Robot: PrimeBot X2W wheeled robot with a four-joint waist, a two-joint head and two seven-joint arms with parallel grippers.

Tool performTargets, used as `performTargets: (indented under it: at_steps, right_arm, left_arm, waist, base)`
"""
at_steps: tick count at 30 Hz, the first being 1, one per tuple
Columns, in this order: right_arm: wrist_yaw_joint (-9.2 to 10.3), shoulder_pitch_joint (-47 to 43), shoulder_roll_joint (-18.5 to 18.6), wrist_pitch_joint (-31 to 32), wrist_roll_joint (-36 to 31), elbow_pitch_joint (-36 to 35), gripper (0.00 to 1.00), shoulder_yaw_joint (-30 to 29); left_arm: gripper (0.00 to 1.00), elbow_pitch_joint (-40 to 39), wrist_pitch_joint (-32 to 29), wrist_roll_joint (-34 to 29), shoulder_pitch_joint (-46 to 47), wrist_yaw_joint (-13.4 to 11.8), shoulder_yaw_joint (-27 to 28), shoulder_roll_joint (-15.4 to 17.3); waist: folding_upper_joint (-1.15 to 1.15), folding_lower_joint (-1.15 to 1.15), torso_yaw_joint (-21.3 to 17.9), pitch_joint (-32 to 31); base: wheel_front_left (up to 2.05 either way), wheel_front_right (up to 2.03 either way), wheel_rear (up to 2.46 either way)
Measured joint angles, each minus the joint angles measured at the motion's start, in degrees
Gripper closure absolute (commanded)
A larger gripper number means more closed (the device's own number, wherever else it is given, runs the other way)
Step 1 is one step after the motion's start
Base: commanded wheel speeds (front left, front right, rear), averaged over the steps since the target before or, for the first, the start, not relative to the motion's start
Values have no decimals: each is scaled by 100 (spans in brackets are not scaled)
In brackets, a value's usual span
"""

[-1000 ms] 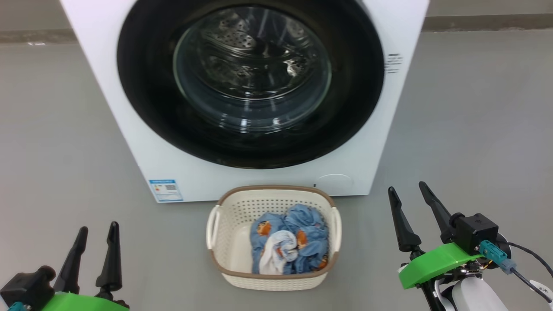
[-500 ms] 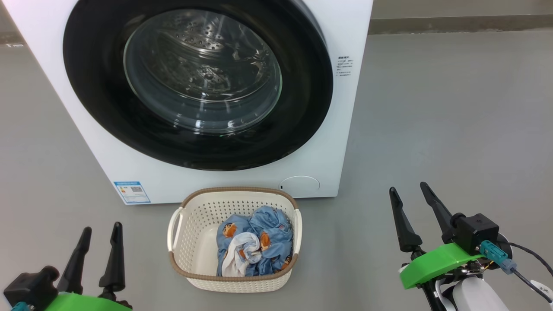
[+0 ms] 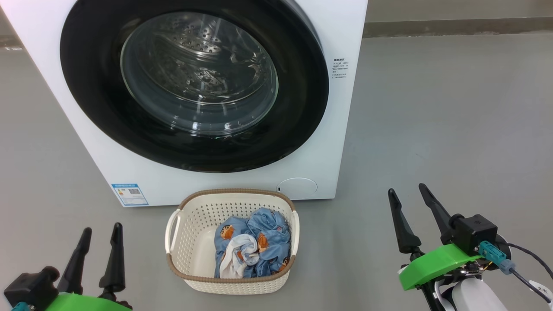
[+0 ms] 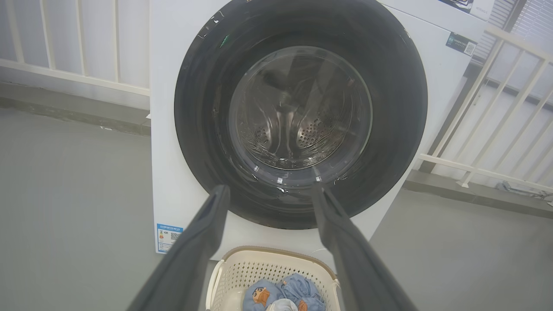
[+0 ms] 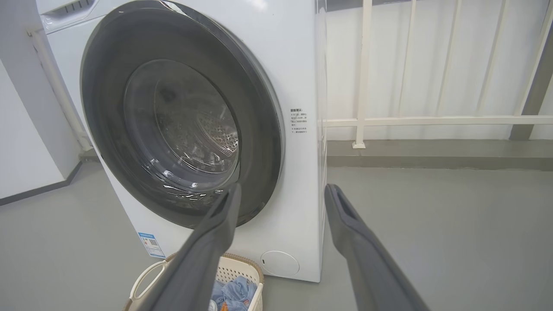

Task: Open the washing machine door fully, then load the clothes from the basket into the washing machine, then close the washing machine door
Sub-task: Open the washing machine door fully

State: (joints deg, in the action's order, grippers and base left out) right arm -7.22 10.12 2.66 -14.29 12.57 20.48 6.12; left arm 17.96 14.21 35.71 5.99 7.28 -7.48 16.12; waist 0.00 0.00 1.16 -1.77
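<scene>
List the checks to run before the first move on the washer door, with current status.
1. Fully opened washing machine door: not ok, it sits shut on the washing machine.
2. Open, empty left gripper: ok.
3. Open, empty right gripper: ok.
4. All clothes inside the basket: ok.
5. Door's swing path free of the basket: cannot tell; it stands on the floor right below the door.

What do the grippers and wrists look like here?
Both the left gripper and right gripper have two long, dark, tapered fingers on a bright green bracket. Right wrist also shows a black box, teal plug, black cable and white forearm.
</scene>
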Motion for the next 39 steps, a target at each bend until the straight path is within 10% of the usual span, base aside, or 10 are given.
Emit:
performTargets:
  at_steps: [39]
  right_arm:
    - [0,5,-3,0,60,16,0,-164]
  left_arm:
    - [0,52,0,88,-1,0,54,34]
  waist:
    - [0,0,42,101]
  base:
    - [0,0,0]
